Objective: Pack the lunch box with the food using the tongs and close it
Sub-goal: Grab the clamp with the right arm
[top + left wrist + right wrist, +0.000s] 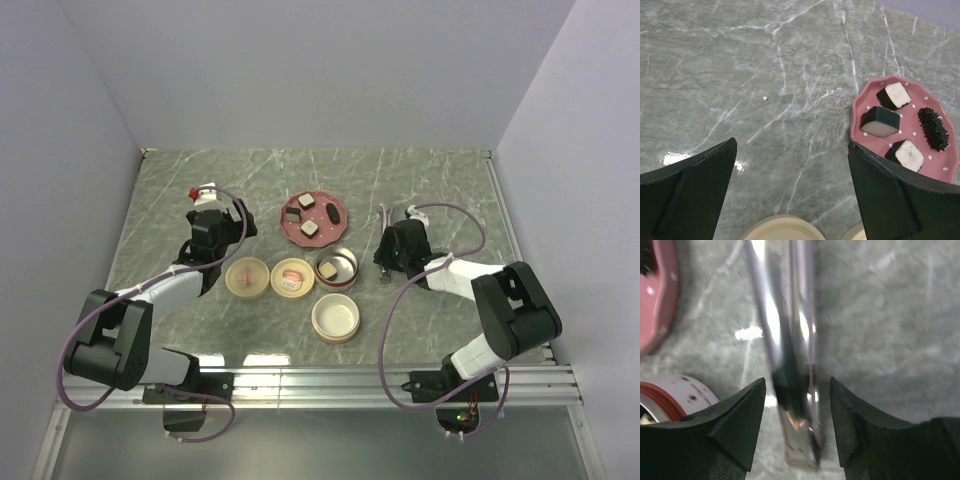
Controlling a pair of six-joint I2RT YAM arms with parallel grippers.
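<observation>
**Tongs [802, 340] lying between the parted fingers of the right tool [797, 385]**

The tongs are lying flat on the counter [450, 200], just right of the pink plate [865, 97], with their long axis running near to far. From above, their far end is showing past the right tool, which is covering only their middle. The right arm is by far the nearer one. Its tool is hanging directly over the tongs, and its fingers [735, 425] are standing apart, one on each side of the metal. A thin strip of counter is showing at either side, so nothing is being clamped yet.

In the right wrist view the two silvery arms are running straight away from the wrist, in line with the gap between the fingers. They seem to be converging toward the wrist end, though blur is making that hard to judge. Because the fingers are lying across the long axis, closing them would likely be squeezing the two arms together.

The left tool [792, 145] is hovering with its fingers spread wide and gripping nothing, left of the plate and well apart from the tongs. Most of the food blocks [881, 121] are sitting on the pink plate. One block is lying in the steel-lined round container [352, 262] just near of the plate, so packing is looking barely begun.
</observation>
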